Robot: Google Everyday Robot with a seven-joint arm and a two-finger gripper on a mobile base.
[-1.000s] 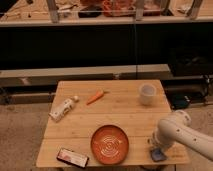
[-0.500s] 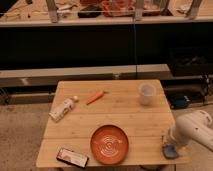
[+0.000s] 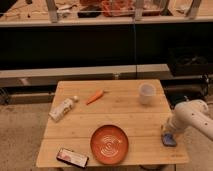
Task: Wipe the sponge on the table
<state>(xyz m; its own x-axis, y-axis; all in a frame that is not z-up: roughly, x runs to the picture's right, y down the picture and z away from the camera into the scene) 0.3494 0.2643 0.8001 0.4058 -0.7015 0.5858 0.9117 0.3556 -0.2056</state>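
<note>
A small blue sponge (image 3: 168, 139) lies on the light wooden table (image 3: 110, 120) near its right edge, toward the front corner. My white arm comes in from the right, and the gripper (image 3: 167, 132) holds the sponge between its fingers. The arm's wrist covers the fingers.
On the table: an orange plate (image 3: 109, 144) at front centre, a dark phone-like thing (image 3: 72, 157) at front left, a white bottle (image 3: 63, 108) lying at left, a carrot (image 3: 95, 96) and a white cup (image 3: 146, 93) at the back. A grey shelf (image 3: 75, 70) runs behind.
The arm has pulled back to the right, and the sponge has slid with it from near the plate toward the table's right edge.
</note>
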